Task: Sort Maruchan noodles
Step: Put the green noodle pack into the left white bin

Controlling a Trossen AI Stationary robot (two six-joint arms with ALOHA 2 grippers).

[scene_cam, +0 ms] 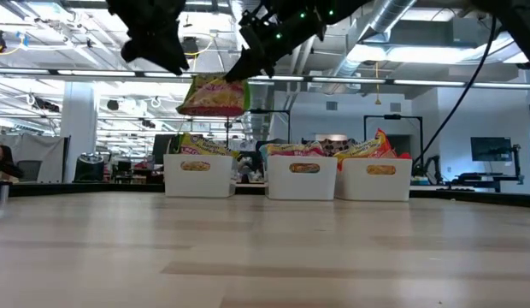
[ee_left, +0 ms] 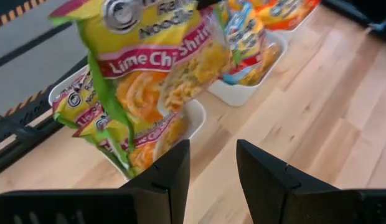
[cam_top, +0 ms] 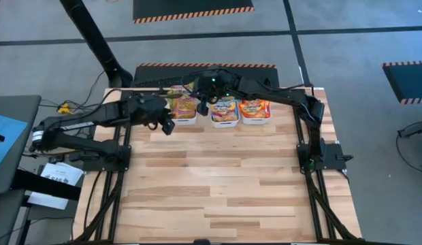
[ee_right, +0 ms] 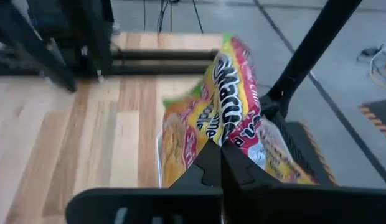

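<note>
A green-edged Maruchan noodle packet (scene_cam: pixel 212 96) hangs in the air over the left of three white bins (scene_cam: pixel 198 175), with my right gripper (ee_right: pixel 221 144) shut on it. The left bin holds more green packets (ee_left: pixel 99 118). Blue-edged packets fill the middle bin (scene_cam: pixel 303 178), and orange ones fill the right bin (scene_cam: pixel 380 180). My left gripper (ee_left: pixel 211 144) stands open just in front of the hanging packet, above the table near the left bin, with nothing between its fingers. My right gripper pinches the packet's upper sealed end (ee_right: pixel 223 132) between its two shut fingers. The fingers slant down, coming from the table's right side. The packet (ee_left: pixel 155 68) hangs below them, clear of the left bin and the packets in it.
The three bins stand in a row along the table's far edge (cam_top: pixel 224 121). Bare wooden table top (cam_top: pixel 218 184) stretches from them to the near edge. Both arms' frames stand at the table's left and right sides.
</note>
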